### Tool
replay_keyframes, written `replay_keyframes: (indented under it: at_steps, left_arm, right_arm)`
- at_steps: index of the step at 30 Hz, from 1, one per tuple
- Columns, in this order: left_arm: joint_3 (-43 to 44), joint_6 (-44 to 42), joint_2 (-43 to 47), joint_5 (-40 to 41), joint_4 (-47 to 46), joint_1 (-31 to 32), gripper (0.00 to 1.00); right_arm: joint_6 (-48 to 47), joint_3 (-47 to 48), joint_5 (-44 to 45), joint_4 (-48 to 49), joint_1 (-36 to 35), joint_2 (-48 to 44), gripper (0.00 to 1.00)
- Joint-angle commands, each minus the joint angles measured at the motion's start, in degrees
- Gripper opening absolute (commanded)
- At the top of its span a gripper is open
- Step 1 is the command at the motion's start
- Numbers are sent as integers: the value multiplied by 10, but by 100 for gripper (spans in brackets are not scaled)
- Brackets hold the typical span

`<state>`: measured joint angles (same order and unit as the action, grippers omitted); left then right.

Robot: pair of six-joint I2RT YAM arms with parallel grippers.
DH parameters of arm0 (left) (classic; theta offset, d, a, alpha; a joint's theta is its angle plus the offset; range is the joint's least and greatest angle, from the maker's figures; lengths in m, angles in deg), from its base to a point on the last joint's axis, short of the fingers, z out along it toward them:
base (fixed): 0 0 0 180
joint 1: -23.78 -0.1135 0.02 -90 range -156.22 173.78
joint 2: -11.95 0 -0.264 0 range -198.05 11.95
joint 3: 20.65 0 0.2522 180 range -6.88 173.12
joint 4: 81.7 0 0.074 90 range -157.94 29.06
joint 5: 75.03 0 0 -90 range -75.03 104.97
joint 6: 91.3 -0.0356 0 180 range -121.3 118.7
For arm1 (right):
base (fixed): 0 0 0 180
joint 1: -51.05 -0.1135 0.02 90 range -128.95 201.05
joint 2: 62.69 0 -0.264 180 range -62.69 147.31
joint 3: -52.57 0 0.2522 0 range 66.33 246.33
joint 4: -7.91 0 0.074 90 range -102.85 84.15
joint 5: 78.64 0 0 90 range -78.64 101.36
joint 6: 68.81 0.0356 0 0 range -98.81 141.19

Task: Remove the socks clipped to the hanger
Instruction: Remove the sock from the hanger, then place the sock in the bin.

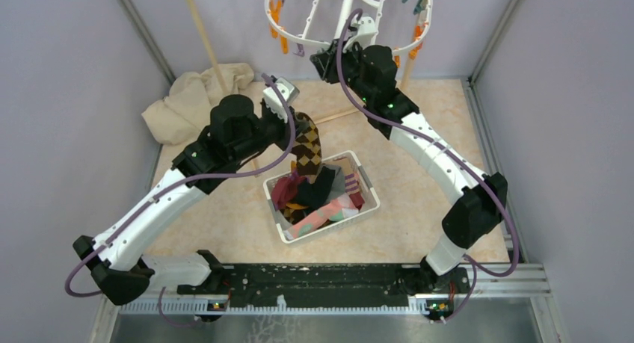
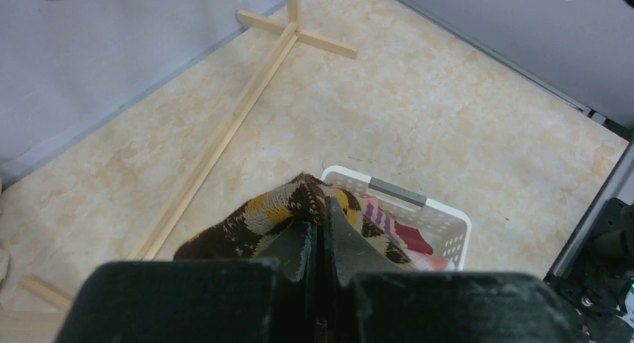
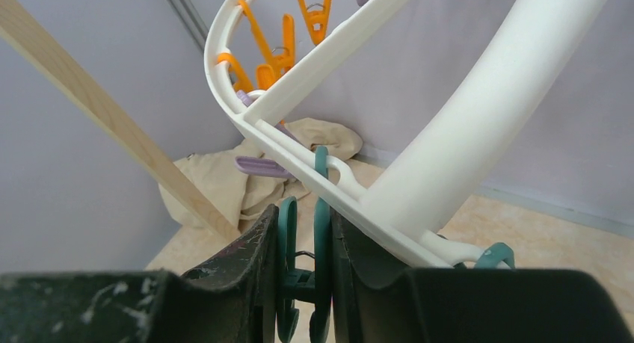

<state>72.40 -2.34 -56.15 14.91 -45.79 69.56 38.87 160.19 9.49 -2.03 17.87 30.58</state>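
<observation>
My left gripper (image 1: 293, 104) is shut on a brown-yellow argyle sock (image 1: 307, 147) that hangs down over the white mesh basket (image 1: 365, 177); the left wrist view shows the sock (image 2: 254, 220) pinched between the fingers (image 2: 340, 238). The basket holds several socks (image 1: 318, 201), red, pink and dark. The white oval hanger (image 1: 299, 38) hangs at the back with orange, teal and purple pegs and no socks on it that I can see. My right gripper (image 1: 327, 61) is up at its near rim, shut on a teal peg (image 3: 303, 231) under the frame (image 3: 463, 141).
A wooden pole rack (image 1: 203, 36) stands at back left, its base bars (image 2: 247, 104) on the floor. A beige cloth (image 1: 191, 100) lies bunched in the back left corner. Grey walls close in both sides.
</observation>
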Motion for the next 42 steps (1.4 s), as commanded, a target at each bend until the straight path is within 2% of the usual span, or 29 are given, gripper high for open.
replay_keyframes:
  at_steps: [1,2,3,5,6,7,12,19,24,26,31,36,42]
  left_arm:
    - [-6,9,-22,-43,-40,-32,1]
    - [-6,8,-22,-54,-41,-35,1]
    - [-5,22,-20,-67,-43,-37,1]
    - [1,28,-20,-81,-41,-38,1]
    - [3,29,-20,-86,-37,-38,1]
    - [5,29,-20,-90,-33,-38,1]
    - [4,40,-16,-122,-17,-38,0]
    - [-23,74,-3,-200,-16,-38,0]
    - [-67,107,10,-240,-39,-37,0]
    - [-89,124,12,-248,-48,-37,0]
    - [-159,160,15,-282,-68,-37,0]
    - [-256,198,28,-274,-113,-35,0]
    - [-330,209,16,-232,-154,-35,15]
  right_arm:
    - [-5,24,-1,26,4,-9,2]
    - [-6,24,-1,24,5,-10,3]
    - [-7,25,-4,20,5,-11,13]
    - [-7,30,-15,8,5,-11,47]
    - [-7,29,-22,5,5,-12,59]
    - [-5,26,-29,0,5,-14,65]
    - [13,-28,-31,-24,5,-56,75]
    - [37,-170,-17,-70,12,-156,80]
    - [38,-241,-19,-114,16,-223,92]
    - [36,-260,-26,-132,16,-248,91]
    - [44,-313,-81,-157,17,-310,82]
    - [64,-380,-121,-152,16,-350,79]
    - [89,-436,-165,-139,17,-382,78]
